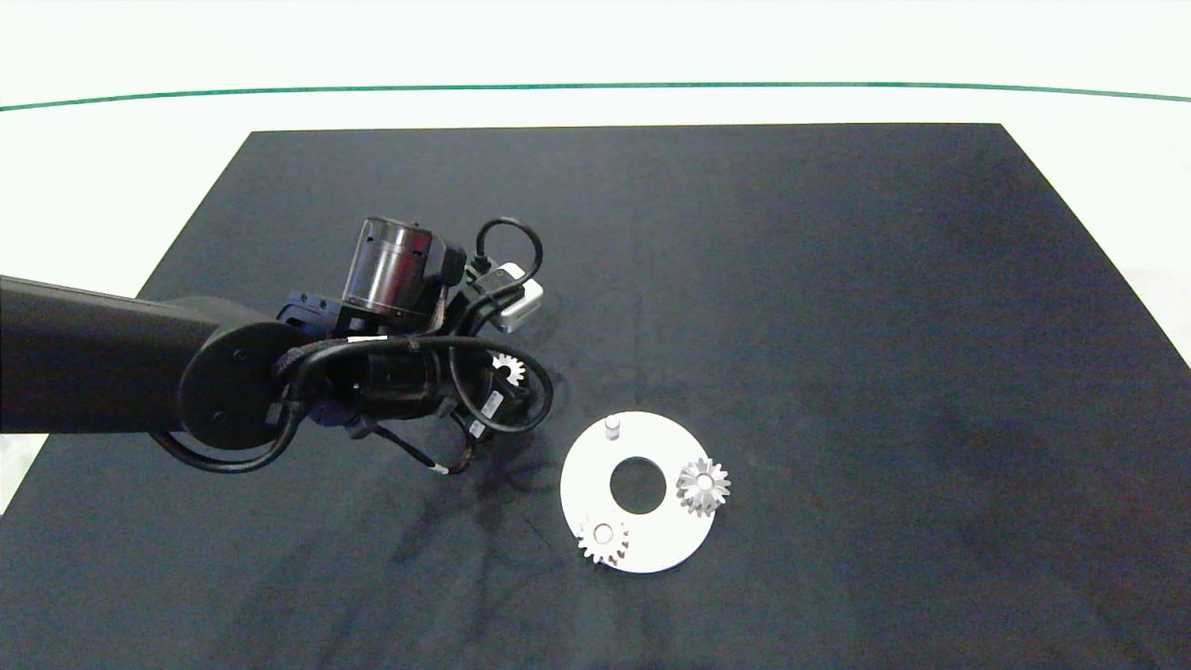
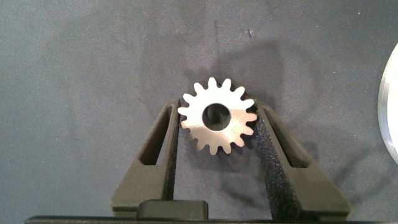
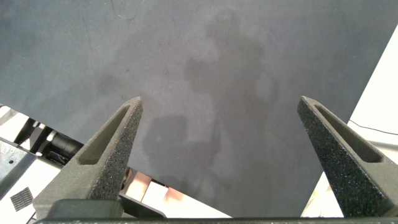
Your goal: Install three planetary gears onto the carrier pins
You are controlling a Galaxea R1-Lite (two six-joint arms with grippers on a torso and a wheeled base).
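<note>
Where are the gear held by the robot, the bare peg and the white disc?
held gear [image 2: 217, 124], left wrist view, flat face beside its hole
bare peg [image 1: 612, 426], head view, its top
white disc [image 1: 651, 549], head view, bare near edge

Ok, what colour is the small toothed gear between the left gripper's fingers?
Silvery-white metal, clearest in the left wrist view: small toothed gear, left gripper.
</note>
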